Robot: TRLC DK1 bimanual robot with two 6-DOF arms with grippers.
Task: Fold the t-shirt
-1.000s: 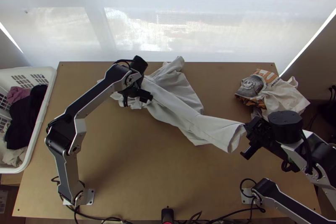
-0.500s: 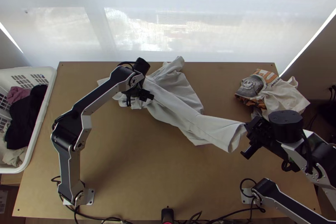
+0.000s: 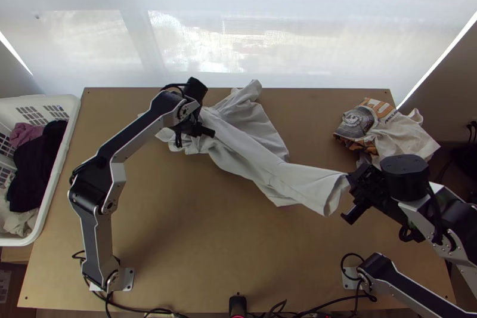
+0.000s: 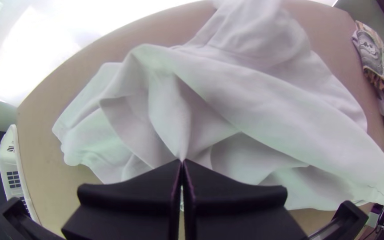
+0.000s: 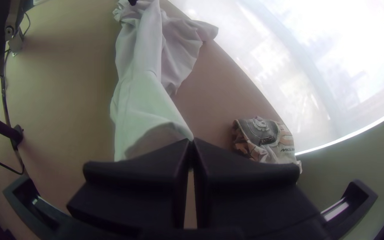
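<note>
The light grey-white t-shirt (image 3: 250, 150) lies bunched and twisted across the table, stretched into a long band towards the right. Over its left part is my left gripper (image 3: 201, 130); in the left wrist view the left gripper (image 4: 182, 163) is shut on a raised fold of the shirt (image 4: 170, 106). At the band's right end is my right gripper (image 3: 352, 184). The right wrist view has the right gripper (image 5: 191, 143) shut on a corner of the shirt (image 5: 141, 102), whose end hangs open beside the fingers.
A crumpled printed cloth (image 3: 387, 130) lies at the table's back right, just beyond the right gripper. At the left edge stands a white laundry basket (image 3: 62, 157) with dark, pink and pale clothes. Bare wood (image 3: 220, 240) stretches in front of the shirt.
My left gripper first shifted slightly right, then back to the left, and the cloth under it shifted a little. The right gripper has stayed almost still with its end of the shirt.
</note>
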